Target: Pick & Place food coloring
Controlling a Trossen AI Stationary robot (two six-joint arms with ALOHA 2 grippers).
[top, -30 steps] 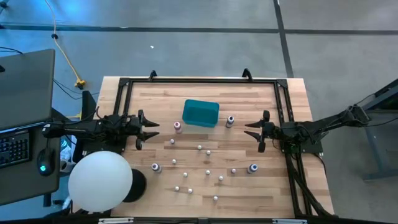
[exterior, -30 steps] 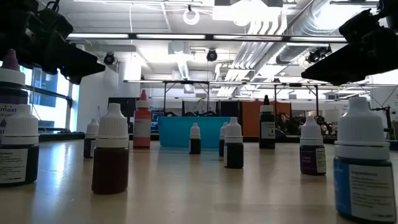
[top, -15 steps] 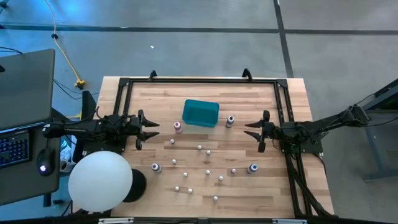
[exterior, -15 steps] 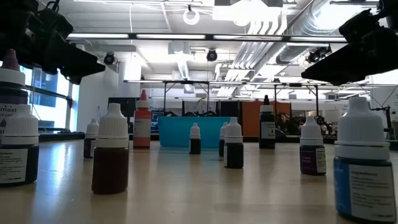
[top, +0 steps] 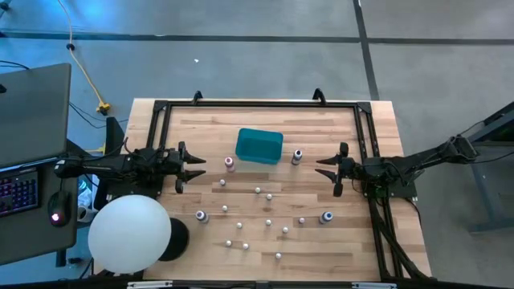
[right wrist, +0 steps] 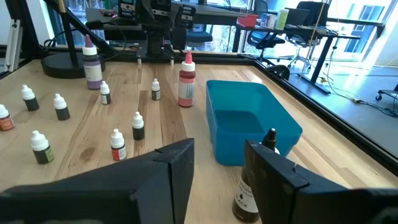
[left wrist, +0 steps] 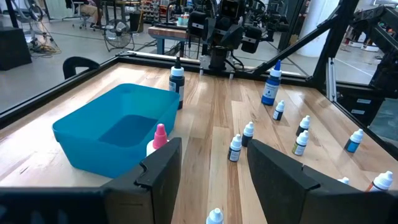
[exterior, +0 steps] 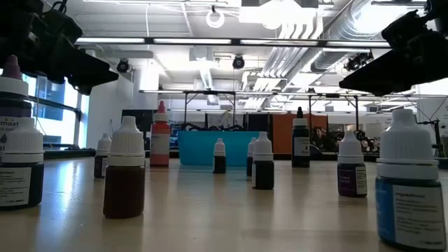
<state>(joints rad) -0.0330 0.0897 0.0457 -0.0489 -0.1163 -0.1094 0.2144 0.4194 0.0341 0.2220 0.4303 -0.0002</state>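
Note:
Several tiny white-capped food coloring bottles (top: pixel 258 190) stand upright on their bases, scattered over the middle and near part of the wooden table. A pink-capped bottle (top: pixel 230 163) stands left of the teal box (top: pixel 259 146); a dark-capped one (top: pixel 296 156) stands right of it. My left gripper (top: pixel 197 166) hovers open at the table's left side, pointing right. My right gripper (top: pixel 324 167) hovers open at the right side, pointing left. In the left wrist view the pink-capped bottle (left wrist: pixel 159 137) shows just beyond the left finger.
A black frame (top: pixel 257 104) runs along the table's far, left and right edges. A white round lamp (top: pixel 128 233) covers the near left corner. A larger blue-labelled bottle (top: pixel 326 217) stands near the right side. A laptop (top: pixel 32 120) sits beyond the left edge.

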